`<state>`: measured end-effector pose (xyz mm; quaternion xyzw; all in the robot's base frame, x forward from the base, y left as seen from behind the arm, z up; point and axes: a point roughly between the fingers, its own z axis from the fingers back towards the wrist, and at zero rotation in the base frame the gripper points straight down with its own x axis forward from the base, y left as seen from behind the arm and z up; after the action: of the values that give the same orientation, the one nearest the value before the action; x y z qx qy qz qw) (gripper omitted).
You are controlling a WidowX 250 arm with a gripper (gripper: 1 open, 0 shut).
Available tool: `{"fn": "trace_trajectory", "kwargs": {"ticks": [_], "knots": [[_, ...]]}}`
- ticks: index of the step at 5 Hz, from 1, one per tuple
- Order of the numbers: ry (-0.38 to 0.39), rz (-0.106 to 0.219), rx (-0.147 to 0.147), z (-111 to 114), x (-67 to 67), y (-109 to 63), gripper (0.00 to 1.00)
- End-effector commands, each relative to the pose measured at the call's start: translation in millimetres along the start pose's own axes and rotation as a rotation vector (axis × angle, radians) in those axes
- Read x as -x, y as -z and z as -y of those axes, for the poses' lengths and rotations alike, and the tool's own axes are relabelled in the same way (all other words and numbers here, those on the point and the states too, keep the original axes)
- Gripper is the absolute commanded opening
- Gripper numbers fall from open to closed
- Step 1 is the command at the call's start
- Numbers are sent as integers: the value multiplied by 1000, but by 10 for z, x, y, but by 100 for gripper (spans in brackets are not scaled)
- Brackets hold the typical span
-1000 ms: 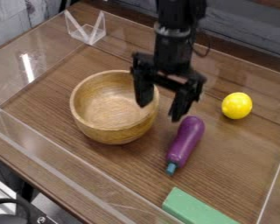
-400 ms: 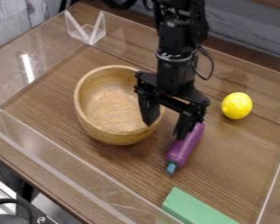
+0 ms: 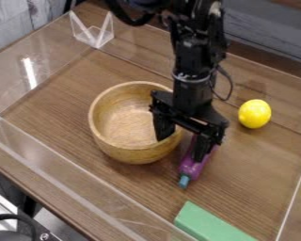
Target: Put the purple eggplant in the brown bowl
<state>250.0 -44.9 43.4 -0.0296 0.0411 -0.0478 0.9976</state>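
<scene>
The end effector [image 3: 187, 137] straddles the bowl's right rim with fingers spread, gripping nothing, one finger over the eggplant mid-bench, seemingly to grasp it.

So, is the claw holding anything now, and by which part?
Nothing yet: the open claw straddles the brown bowl's right rim, one finger over the purple eggplant.
</scene>
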Motion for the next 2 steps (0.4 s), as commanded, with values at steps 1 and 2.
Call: {"fn": "trace_trajectory", "kwargs": {"ticks": [1,2], "knots": [[10,28,4,30,-62,-3,100],[9,25,5,32,-88,70,100]]}}
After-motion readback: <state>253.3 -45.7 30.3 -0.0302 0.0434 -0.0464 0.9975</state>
